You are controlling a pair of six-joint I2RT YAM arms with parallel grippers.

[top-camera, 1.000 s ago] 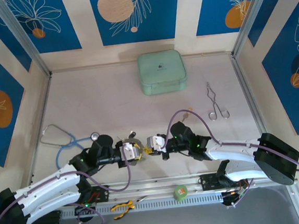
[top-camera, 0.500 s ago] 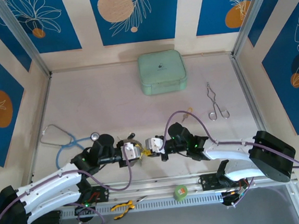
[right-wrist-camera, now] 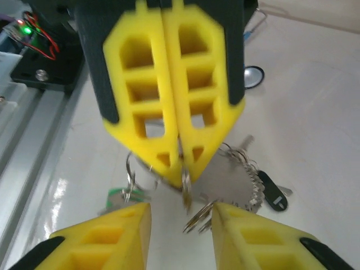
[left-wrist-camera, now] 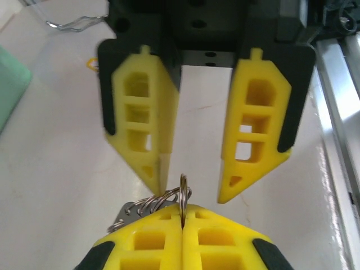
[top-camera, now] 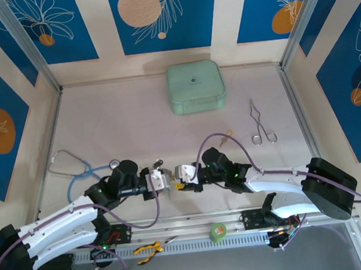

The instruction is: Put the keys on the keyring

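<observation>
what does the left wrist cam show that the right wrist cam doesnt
Left wrist view: the mint case at the edge, and the forceps. Right wrist view: a black-headed key, a green tag and the stethoscope chestpiece. Both: the left gripper, jaws shut on a metal ring, facing the right gripper with open jaws.

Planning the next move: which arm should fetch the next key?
Right, probably: its fingers are open and empty, while the left fingers are shut on the metal ring.

Blue leaf-print walls (top-camera: 164, 16) (pale table (top-camera: 134, 114))
</observation>
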